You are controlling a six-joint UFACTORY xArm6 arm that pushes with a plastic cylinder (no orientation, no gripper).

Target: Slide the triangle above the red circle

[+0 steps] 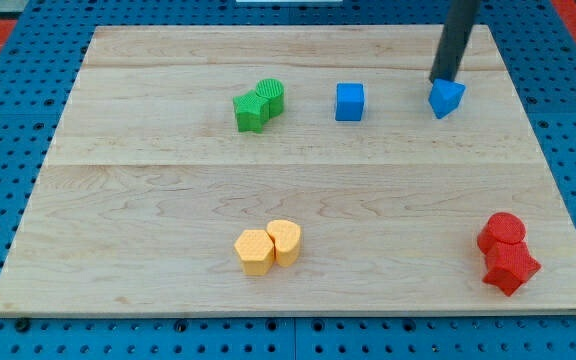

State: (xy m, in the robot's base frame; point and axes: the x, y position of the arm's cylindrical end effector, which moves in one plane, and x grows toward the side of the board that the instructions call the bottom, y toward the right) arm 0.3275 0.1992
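My tip (442, 79) rests at the far right of the wooden board (168, 190), touching the upper left edge of the blue triangle (447, 98); the rod itself rises out of the view's top, so its upper part and the arm are cut off. There is no claw here to open or close, only the rod, and it has hold of nothing, merely pressing against the triangle. The blue triangle lies in the far right part of the board, well apart from the red circle (504, 229), which sits near the right edge at the near side, touching a second red block (510, 267) whose shape is hard to make out, perhaps a star. Left of the triangle is a blue cube (349, 101), and farther left two green blocks (259, 104) touch each other, their shapes unclear. At the near centre two yellow blocks (268, 246) stand pressed together.
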